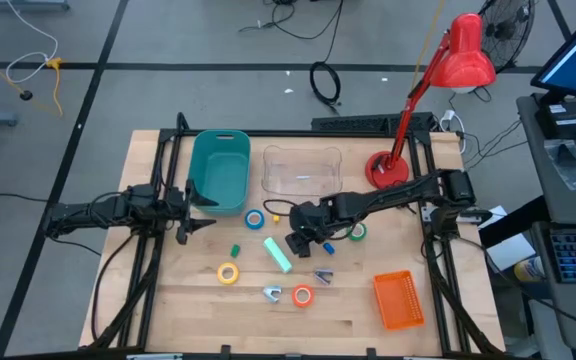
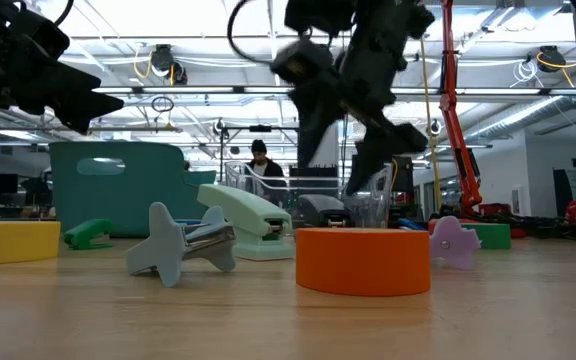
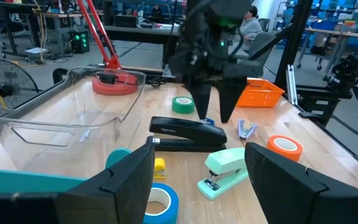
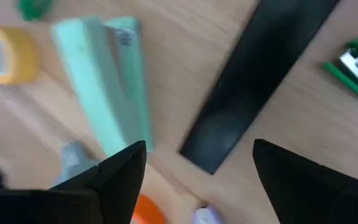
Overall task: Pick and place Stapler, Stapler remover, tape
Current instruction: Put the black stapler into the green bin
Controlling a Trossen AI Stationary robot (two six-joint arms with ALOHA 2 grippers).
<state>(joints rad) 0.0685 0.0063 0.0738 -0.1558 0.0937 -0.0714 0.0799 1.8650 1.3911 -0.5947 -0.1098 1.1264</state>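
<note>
Orange tape [image 2: 363, 262] is seen nearest, beside the mint stapler [image 1: 277, 254]; over the black stapler [image 3: 188, 133] the right gripper [image 1: 306, 243] is held with fingers spread, empty; beside the teal bin [image 1: 219, 170] the left gripper [image 1: 197, 208] is parked, likewise spread.

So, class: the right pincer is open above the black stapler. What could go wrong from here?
1. The right pincer hangs open over the black stapler, with the mint stapler close beside it; a descent slightly off could knock the mint one.
2. The black stapler is long and the pincer seems over one end, so it might tip when lifted.
</note>
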